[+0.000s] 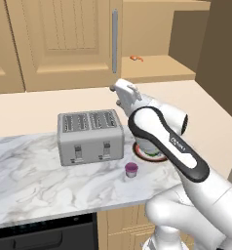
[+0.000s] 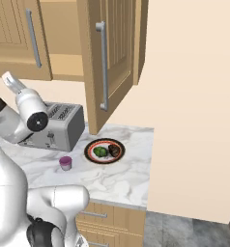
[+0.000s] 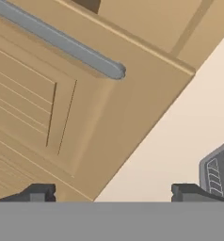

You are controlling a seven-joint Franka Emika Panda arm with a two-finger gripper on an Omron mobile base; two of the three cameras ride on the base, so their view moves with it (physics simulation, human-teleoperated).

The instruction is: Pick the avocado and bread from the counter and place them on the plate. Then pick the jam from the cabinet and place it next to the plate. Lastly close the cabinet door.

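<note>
- A silver toaster [image 1: 90,136] sits on the white marble counter [image 1: 35,178], close to the wall.
- The plate [image 2: 105,150] lies on the counter just to the right of the toaster. The green avocado [image 2: 100,151] and the dark brown bread [image 2: 114,151] lie on it side by side.
- In the left base view the robot's big white arm [image 1: 164,141] covers most of the plate.
- The purple jam [image 1: 131,169] stands on the counter just in front of the plate, near it but not touching.
- The claw [image 3: 111,194] is up above the toaster, near the lower part of the cabinet [image 1: 64,44]. Its two dark fingertips [image 3: 38,193] stand far apart with nothing between them, so it is open.
- In the hand view the claw looks at a wooden door panel and the end of a silver handle [image 3: 62,44]. One corner of the toaster peeks in at the side.
- The cabinet door [image 2: 109,58] on the right hangs open and sticks out over the counter, above the plate.
- A tiny orange thing [image 1: 136,58] lies on the cabinet shelf [image 1: 157,68].
- The counter ends just right of the plate, where a plain wall [image 2: 194,106] goes down to the floor.
- There is open marble in front of the toaster and to its left.
</note>
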